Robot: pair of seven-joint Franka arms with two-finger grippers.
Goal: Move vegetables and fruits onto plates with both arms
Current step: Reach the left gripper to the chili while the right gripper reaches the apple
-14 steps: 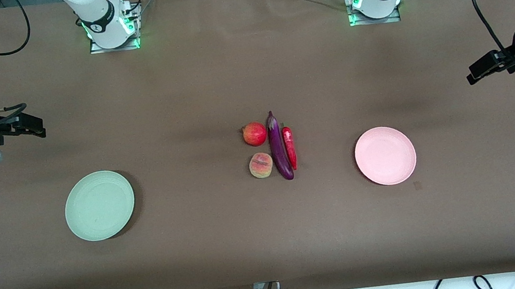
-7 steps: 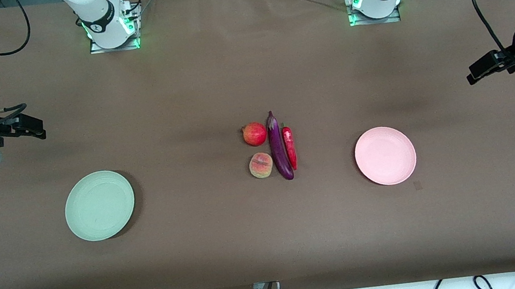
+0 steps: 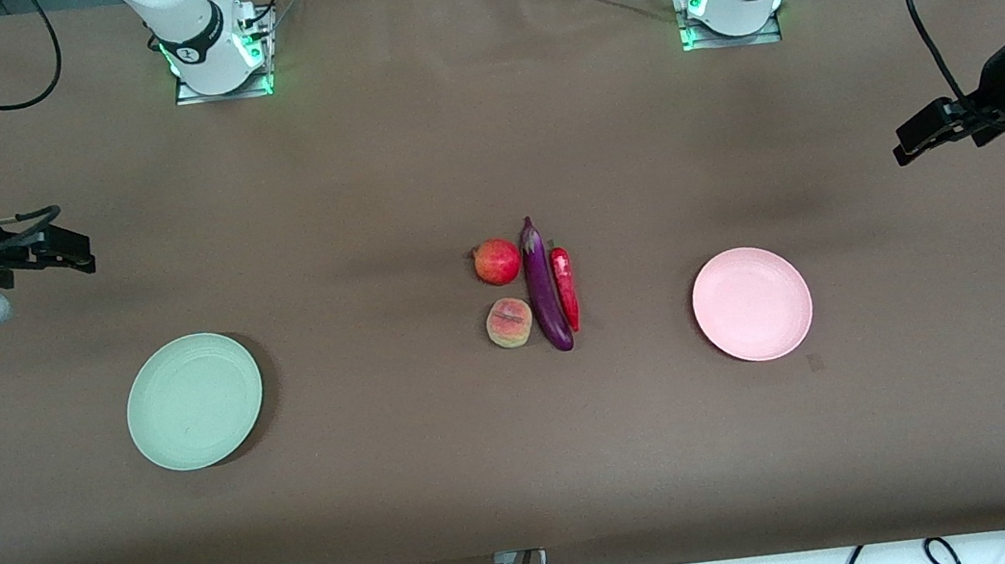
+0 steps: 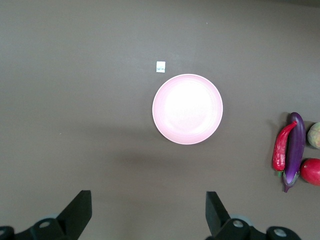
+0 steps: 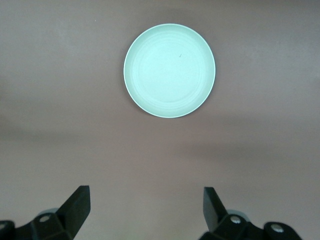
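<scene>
The left pincer (image 4: 145, 215) hangs wide open and empty over the surface (image 3: 406, 139) near the pink plate (image 3: 752, 303). The right pincer (image 5: 142, 212), also wide open and empty, hangs near the green plate (image 3: 194, 401). Between the plates lie apple (image 3: 497, 261), peach (image 3: 509, 323), eggplant (image 3: 544, 286) and chili (image 3: 566, 287), close together

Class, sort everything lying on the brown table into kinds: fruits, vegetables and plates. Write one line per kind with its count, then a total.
Fruits: 2 (red apple, peach)
Vegetables: 2 (purple eggplant, red chili pepper)
Plates: 2 (green plate, pink plate)
Total: 6
</scene>
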